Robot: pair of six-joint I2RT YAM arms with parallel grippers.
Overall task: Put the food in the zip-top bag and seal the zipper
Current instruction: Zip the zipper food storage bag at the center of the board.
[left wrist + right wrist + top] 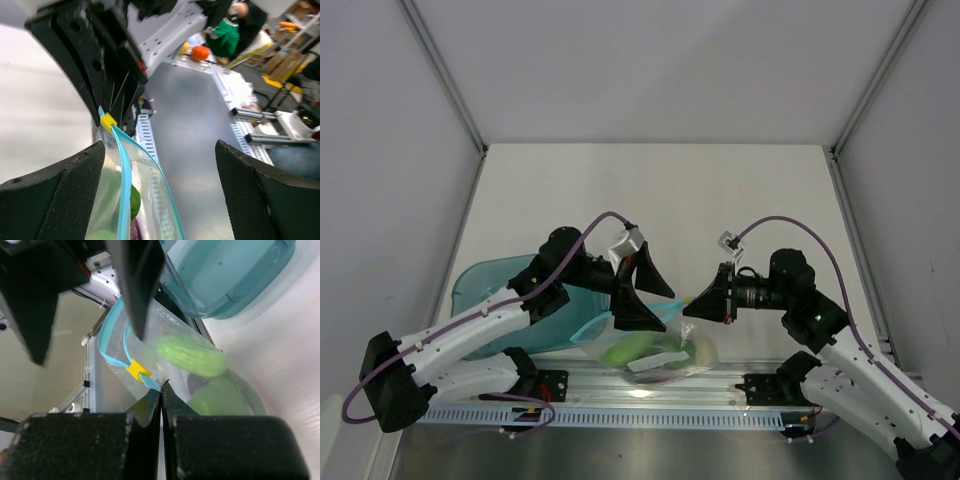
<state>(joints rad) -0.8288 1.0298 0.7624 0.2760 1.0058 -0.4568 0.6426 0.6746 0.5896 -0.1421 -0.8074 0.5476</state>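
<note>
The fingers [50, 200] of the left gripper [160, 152] are standing wide apart, one on each side of the zipper [124, 190]. In the left wrist view they are not pressing it, though one of them is sitting just beside the blue strip. The right gripper [161, 390] is pressing its fingers [210, 440] together on the corner of the zip-top bag [665, 350], just beyond a small yellow slider [136, 369]. The bag is lying at the near edge of the table [650, 200], between the two arms, with this corner lifted up and its lower part reaching over the metal rail [570, 412]. From the slider the two blue strips are running apart, so the mouth is showing open there. Inside, the long green vegetable [190, 355] and the round green apple [220, 396] are showing through the plastic, but both are blurred. The purple eggplant [132, 234] is appearing only as a dark sliver at the bottom edge of the left wrist view, and I cannot make out the small orange piece for sure. The teal tray [480, 280] is sitting behind the left arm, which is covering much of it, and the right wrist view is cutting it off at the top. The far end of the zipper is showing to the left of the left fingers. Any writing on the arms is too small to read.
</note>
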